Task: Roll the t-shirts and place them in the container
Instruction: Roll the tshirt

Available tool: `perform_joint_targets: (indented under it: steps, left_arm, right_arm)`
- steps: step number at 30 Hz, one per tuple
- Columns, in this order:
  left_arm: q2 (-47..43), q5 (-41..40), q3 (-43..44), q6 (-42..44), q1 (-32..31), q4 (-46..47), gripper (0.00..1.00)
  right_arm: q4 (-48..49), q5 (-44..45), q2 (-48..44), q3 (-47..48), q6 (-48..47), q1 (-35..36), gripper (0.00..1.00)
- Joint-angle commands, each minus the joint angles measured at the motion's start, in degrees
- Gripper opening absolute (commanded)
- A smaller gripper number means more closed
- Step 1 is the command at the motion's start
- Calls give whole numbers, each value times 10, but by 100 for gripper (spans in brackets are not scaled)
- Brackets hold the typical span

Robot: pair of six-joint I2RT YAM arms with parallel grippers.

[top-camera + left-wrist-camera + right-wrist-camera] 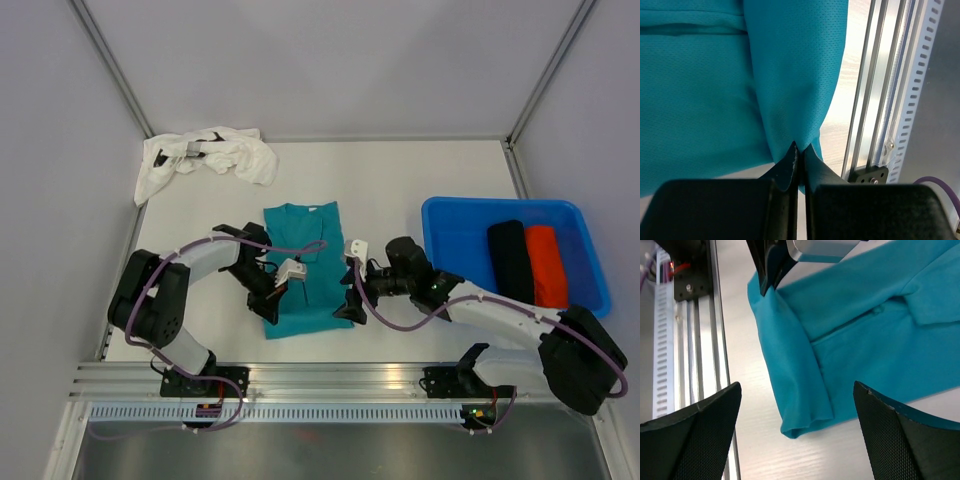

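The teal t-shirt (305, 268) lies folded lengthwise in the middle of the table, its bottom hem turned over into a first small roll. My left gripper (268, 300) is shut on the left end of that rolled hem (805, 100). My right gripper (348, 305) is open, its fingers (900, 435) spread just off the right end of the roll (800, 410), not touching it. The left gripper also shows in the right wrist view (767, 275), pinching the cloth. The white t-shirt (205, 158) lies crumpled at the far left corner.
A blue bin (590, 262) at the right holds a rolled black shirt (510, 258) and a rolled orange shirt (545, 262). An aluminium rail (330, 380) runs along the near table edge, close to the hem. Grey walls enclose the table.
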Motion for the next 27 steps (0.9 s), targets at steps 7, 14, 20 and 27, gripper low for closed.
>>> perform_joint_targets:
  steps: [7,14,20,27]
  left_arm:
    - [13,24,40,72,8,-32,2]
    - [19,24,41,73,9,-33,2]
    - [36,25,47,78,8,-37,2]
    - [41,19,47,88,8,-44,3]
  right_arm:
    - [290,55,12,-121,169,-1,97]
    - [263,86,65,-113,163,-2,94]
    - [263,66,66,-138,205,-2,76]
    - [286,78,63,-163,222,-2,52]
